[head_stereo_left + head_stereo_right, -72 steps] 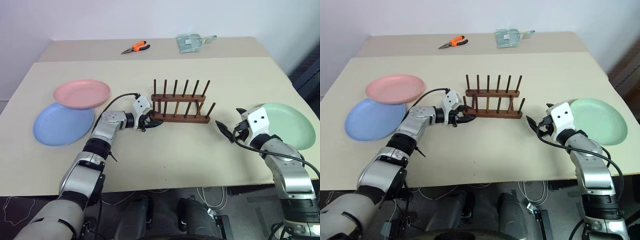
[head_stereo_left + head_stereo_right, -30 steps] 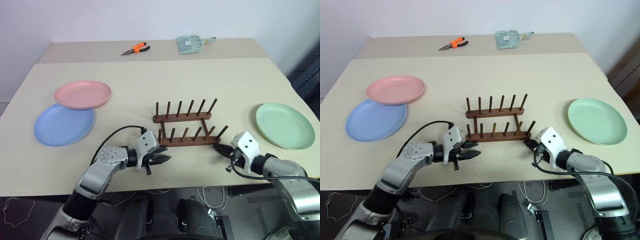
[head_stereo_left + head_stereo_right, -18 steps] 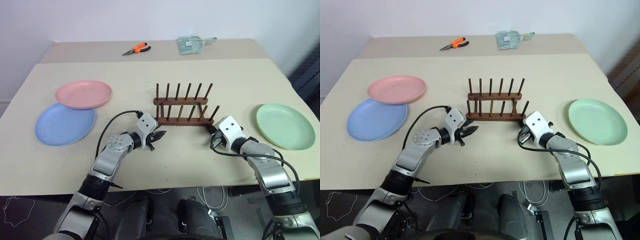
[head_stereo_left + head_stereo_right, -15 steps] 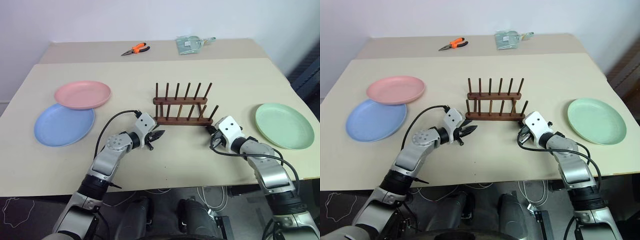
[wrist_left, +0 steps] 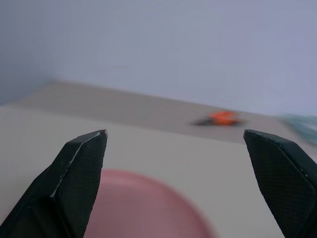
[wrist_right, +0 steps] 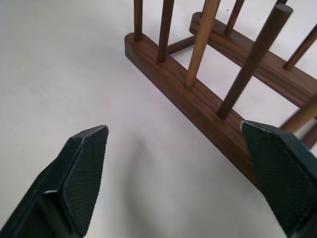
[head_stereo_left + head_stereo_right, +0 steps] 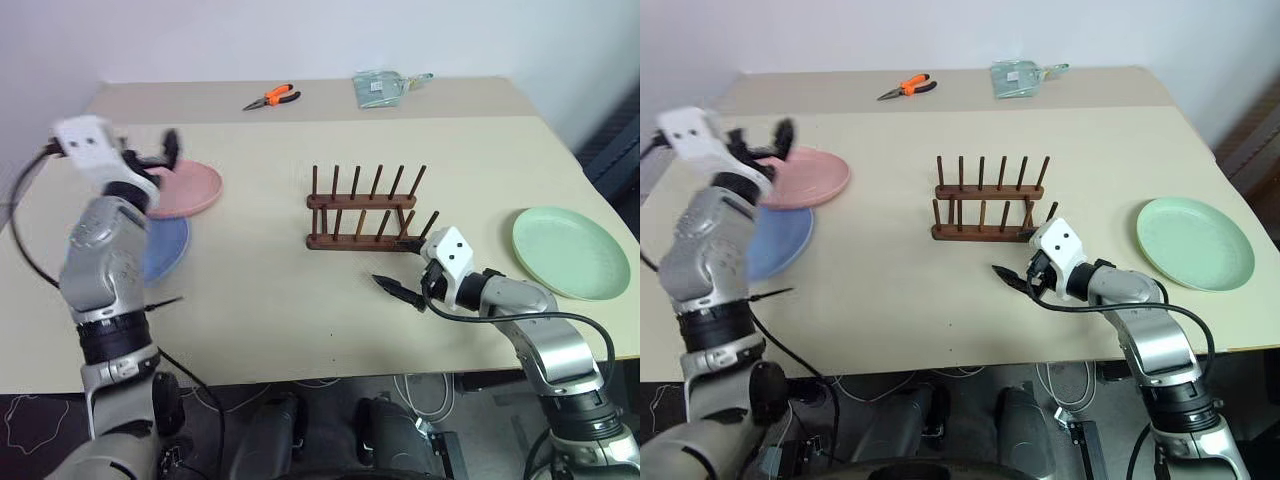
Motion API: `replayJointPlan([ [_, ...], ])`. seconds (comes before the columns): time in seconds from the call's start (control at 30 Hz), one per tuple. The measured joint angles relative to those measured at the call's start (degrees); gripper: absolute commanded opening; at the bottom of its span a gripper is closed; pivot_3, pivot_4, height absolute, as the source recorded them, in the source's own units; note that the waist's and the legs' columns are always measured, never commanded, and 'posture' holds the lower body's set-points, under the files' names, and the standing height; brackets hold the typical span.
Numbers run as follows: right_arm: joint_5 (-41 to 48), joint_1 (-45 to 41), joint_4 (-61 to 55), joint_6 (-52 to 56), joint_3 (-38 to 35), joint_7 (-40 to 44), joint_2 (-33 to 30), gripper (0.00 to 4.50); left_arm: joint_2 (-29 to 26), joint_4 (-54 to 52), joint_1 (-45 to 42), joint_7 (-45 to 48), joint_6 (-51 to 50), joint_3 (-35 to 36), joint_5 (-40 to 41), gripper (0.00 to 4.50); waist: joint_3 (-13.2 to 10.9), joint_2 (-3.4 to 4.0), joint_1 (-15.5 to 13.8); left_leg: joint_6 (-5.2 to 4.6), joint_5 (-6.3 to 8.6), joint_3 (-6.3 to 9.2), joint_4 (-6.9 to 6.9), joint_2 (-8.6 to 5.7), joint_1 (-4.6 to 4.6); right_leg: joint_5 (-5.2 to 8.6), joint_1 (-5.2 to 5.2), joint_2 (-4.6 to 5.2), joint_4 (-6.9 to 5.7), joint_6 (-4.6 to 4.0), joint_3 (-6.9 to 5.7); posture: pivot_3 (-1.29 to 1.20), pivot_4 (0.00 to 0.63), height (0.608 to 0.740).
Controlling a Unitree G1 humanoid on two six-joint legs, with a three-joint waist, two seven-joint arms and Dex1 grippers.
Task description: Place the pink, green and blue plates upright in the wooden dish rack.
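The wooden dish rack stands bare in the middle of the table. At the left lies the pink plate, its edge resting over the blue plate; my left arm hides part of both. The green plate lies flat at the right. My left gripper is raised above the pink plate, open and holding nothing. My right gripper hovers low just in front of the rack, near its right end, also open with nothing between its fingers.
Orange pliers and a greenish dustpan lie on the far table section. The table's front edge runs just behind my right forearm. Bare tabletop spreads between the rack and the plates on both sides.
My left arm swung up and left, from beside the rack to above the pink plate, and its gripper opened. The right gripper stayed open and shifted slightly left. The rack moved farther from the front edge and straightened.
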State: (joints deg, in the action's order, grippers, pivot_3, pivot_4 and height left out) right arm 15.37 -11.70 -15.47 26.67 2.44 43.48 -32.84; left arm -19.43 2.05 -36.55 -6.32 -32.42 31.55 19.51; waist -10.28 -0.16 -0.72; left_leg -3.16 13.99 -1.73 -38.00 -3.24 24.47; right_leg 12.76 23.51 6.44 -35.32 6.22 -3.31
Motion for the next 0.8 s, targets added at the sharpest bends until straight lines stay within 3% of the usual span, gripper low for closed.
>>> replayJointPlan([
  [0.1,0.6,-0.2,0.6,0.5,0.7,0.6,0.3,4.45,1.8,1.6,-0.1,-6.9,-4.4,6.5,2.4,4.50,-0.1,-0.12,-0.2,0.03,-0.01,0.01,-0.01,0.00,0.01,0.00,-0.02,0.01,-0.01,0.02,-0.01,0.00,0.150,0.740],
  [0.33,-0.7,-0.8,1.3,-1.3,1.5,-0.5,0.5,4.45,8.1,1.4,-3.3,-12.0,-14.2,16.3,19.3,4.50,0.0,-0.32,-1.4,0.32,0.08,0.02,-0.12,-0.01,0.01,-0.05,-0.03,0.06,0.03,0.10,0.03,0.00,0.150,0.740],
  [0.43,-1.6,-0.7,1.3,-2.3,1.5,-1.5,0.7,4.50,8.5,3.2,-4.2,-13.2,-15.4,18.2,24.5,3.66,0.0,-0.32,-1.4,0.40,0.04,0.01,-0.11,0.00,0.01,-0.05,-0.03,-0.03,0.01,0.10,0.03,0.00,0.150,0.740],
  [0.67,-0.5,-0.6,1.3,-2.5,0.1,-2.2,0.7,4.50,9.4,8.1,-5.6,-19.2,-13.4,22.0,31.3,0.09,-0.1,-0.35,-1.4,0.42,0.03,0.00,-0.10,0.00,0.00,-0.05,-0.03,-0.06,0.00,0.10,0.01,0.00,0.150,0.740],
  [0.8,2.3,-1.1,-0.8,-1.5,-3.5,-1.4,-0.5,4.50,7.8,7.6,-5.2,-15.7,-12.6,18.7,32.1,0.09,-0.1,-0.41,-1.5,0.42,0.03,-0.02,-0.10,-0.01,0.01,-0.05,-0.04,-0.07,0.02,0.10,0.01,0.00,0.150,0.740],
])
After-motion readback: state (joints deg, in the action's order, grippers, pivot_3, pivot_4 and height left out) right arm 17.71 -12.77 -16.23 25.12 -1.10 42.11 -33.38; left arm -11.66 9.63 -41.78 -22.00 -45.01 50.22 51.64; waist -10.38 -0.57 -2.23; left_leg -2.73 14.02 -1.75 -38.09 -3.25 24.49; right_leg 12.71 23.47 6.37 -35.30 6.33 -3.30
